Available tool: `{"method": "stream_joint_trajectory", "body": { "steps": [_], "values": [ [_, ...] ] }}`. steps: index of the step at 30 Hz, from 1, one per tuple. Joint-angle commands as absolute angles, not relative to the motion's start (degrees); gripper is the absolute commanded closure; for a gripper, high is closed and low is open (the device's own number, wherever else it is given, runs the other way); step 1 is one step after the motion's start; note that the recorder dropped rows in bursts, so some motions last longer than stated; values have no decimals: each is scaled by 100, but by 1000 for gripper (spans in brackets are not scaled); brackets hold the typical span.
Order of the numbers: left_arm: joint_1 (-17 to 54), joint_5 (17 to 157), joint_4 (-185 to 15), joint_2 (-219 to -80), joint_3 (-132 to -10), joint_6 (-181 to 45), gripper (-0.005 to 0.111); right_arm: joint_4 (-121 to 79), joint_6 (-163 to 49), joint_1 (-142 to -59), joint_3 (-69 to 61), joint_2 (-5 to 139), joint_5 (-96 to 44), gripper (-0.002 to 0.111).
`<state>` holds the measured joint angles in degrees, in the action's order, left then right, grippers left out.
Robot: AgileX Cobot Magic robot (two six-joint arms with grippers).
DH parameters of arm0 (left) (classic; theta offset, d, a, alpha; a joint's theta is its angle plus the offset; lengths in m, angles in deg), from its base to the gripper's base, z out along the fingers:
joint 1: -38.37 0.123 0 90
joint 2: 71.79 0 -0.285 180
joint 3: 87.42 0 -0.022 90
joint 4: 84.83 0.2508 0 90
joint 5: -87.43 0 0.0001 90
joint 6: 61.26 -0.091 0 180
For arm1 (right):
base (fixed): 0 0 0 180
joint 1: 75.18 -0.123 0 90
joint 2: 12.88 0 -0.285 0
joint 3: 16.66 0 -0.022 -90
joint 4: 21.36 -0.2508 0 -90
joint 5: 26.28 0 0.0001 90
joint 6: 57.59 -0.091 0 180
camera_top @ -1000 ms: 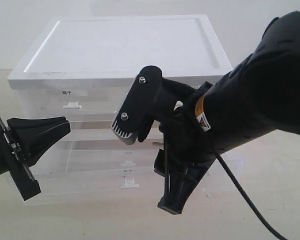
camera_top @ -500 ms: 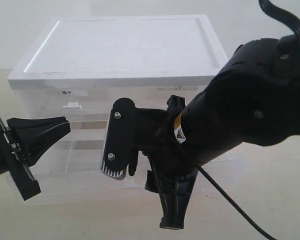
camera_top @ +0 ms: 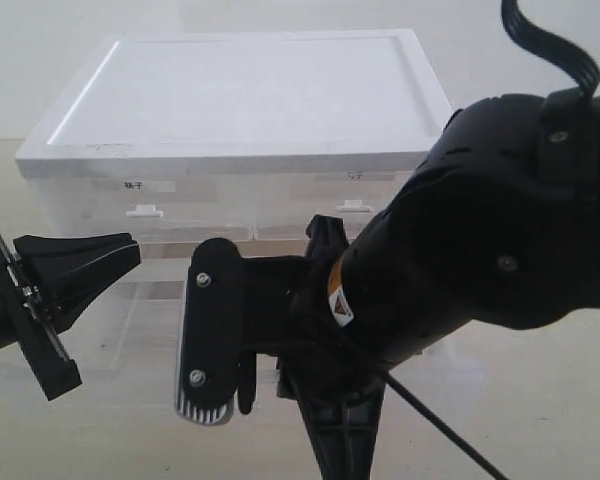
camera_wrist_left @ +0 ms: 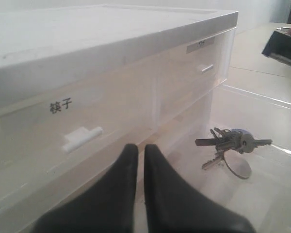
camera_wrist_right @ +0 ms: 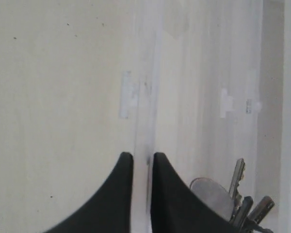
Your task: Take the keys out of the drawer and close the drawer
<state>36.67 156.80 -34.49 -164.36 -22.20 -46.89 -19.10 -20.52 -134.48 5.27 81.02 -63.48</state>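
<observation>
Pale tabletop [camera_top: 540, 400] is carrying a white-topped translucent drawer cabinet [camera_top: 250, 90]; grey metal keys [camera_wrist_left: 230, 143] are lying in its pulled-out clear drawer [camera_wrist_left: 276, 126]. Black left gripper [camera_wrist_left: 139, 148] is hovering pinched closed, empty; right gripper is closed on the drawer's front edge.

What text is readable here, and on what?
"筷子": top-left drawer label.
Top-right drawer label: too blurred to read.
Warning sticker on the right arm: a triangle sign, print too small to read.
</observation>
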Motion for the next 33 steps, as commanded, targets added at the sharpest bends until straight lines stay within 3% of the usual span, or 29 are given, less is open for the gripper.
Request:
{"method": "stream_joint_trajectory", "body": {
  "steps": [1,9,16,18,24,31,33],
  "values": [
    [3635,15739,-3482,-16411,-2240,-4633,102,-2065,-2059,-13632,517,8086,-6606,108],
    [3635,15739,-3482,-16411,-2240,-4633,102,-1555,-2085,-13632,517,8086,-7203,108],
    [3635,15739,-3482,-16411,-2240,-4633,102,-1548,-2266,-13632,517,8078,-6918,107],
    [3635,15739,-3482,-16411,-2240,-4633,102,-1548,-2327,-13632,506,8067,-6931,101],
    [3635,15739,-3482,-16411,-2240,-4633,102,-1577,-2553,-13632,494,7842,-6856,58],
    [3635,15739,-3469,-16411,-2240,-4633,102,-1768,-3288,-13632,494,7043,-6602,56],
    [3635,15739,-3444,-16411,-2240,-4573,102,-1000,-4732,-13632,494,6868,-6470,56]
  ]
}}
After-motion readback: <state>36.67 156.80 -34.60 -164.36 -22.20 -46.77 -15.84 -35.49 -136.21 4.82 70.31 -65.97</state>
